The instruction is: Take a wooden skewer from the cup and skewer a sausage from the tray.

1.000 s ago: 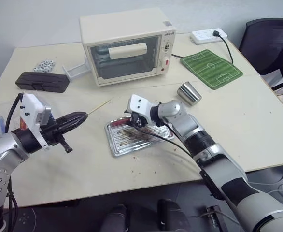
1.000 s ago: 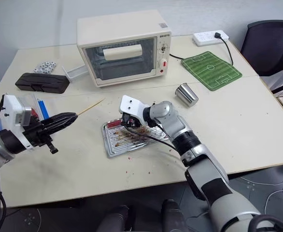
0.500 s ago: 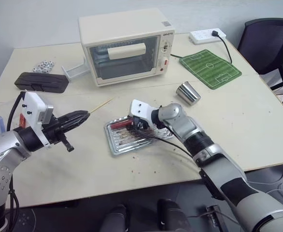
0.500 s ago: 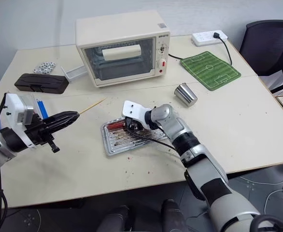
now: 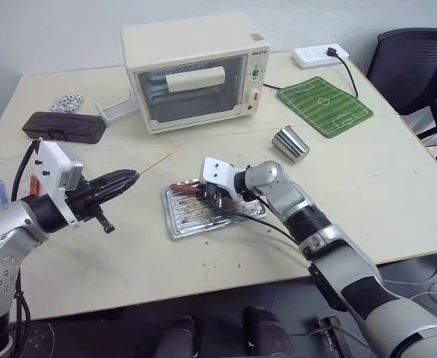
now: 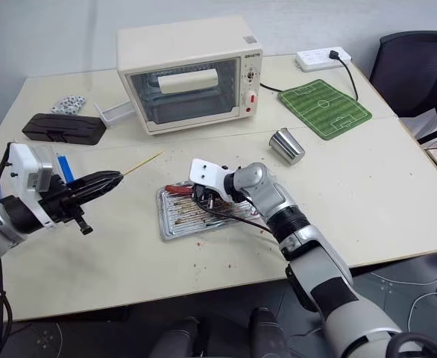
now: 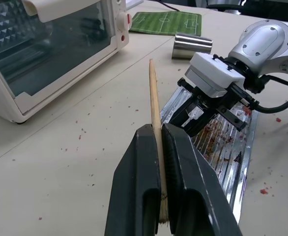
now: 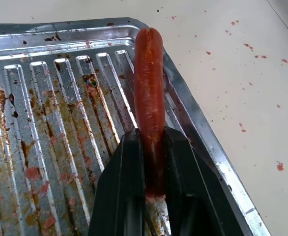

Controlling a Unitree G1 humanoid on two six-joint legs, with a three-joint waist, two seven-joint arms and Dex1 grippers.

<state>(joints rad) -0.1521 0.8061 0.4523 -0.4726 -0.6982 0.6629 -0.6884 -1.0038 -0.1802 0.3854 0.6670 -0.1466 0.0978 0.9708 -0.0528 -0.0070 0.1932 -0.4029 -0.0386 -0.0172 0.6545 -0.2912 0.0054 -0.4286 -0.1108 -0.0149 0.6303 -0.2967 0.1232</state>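
Left gripper (image 7: pixel 159 147): clamped on the wooden skewer (image 7: pixel 154 105), beside the tray (image 5: pixel 175 221).
Right gripper (image 8: pixel 151 147): pinching the sausage (image 8: pixel 149 98) in the tray.
Done: skewer out of the cup (image 5: pixel 291 143).
Left: piercing.

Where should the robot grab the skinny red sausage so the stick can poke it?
Best near one end, squeezing its long sides, roughly as the right gripper does now. The slim glossy red sausage lies flat along the ridged silver metal tray, so pinching one end leaves the other sticking out free. The thin wooden skewer, clamped in the left gripper, could then probably push in lengthwise.
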